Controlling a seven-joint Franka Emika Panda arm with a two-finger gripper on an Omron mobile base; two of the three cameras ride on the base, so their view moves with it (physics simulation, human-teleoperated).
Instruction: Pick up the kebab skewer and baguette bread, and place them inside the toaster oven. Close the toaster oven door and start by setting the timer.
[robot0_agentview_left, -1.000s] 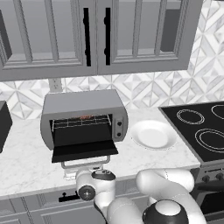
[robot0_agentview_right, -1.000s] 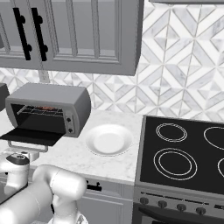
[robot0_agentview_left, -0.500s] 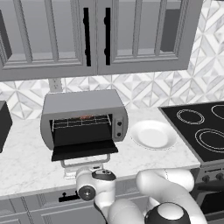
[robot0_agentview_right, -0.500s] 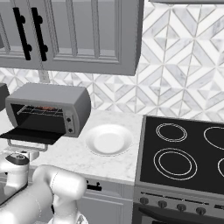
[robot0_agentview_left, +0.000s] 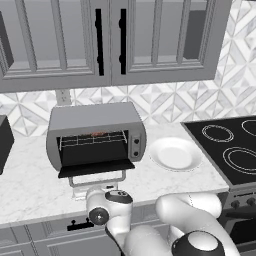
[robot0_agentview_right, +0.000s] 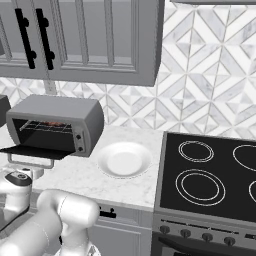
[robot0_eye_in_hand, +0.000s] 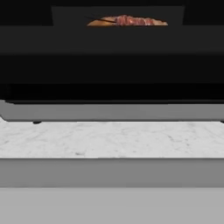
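The toaster oven (robot0_agentview_left: 95, 120) (robot0_agentview_right: 60, 112) stands on the marble counter with its door (robot0_agentview_left: 96, 168) (robot0_agentview_right: 27, 151) folded down flat and the silver handle (robot0_agentview_left: 97, 178) toward me. On its wire rack lie the reddish kebab skewer (robot0_eye_in_hand: 136, 20) and, beside it, the golden baguette bread (robot0_eye_in_hand: 98, 23); they show as a small reddish streak (robot0_agentview_left: 100, 133) (robot0_agentview_right: 52, 123). My gripper (robot0_agentview_left: 96, 187) sits low at the counter's front edge, just below the door handle and pointing at the oven. It is open and holds nothing. In the hand view the door is a dark band (robot0_eye_in_hand: 112, 65).
A white plate (robot0_agentview_left: 175, 153) (robot0_agentview_right: 124, 159) lies right of the oven. A black cooktop (robot0_agentview_left: 232, 150) (robot0_agentview_right: 210, 172) is farther right. A black box appliance (robot0_agentview_left: 4, 142) stands at the far left. Grey upper cabinets (robot0_agentview_left: 110, 40) hang above.
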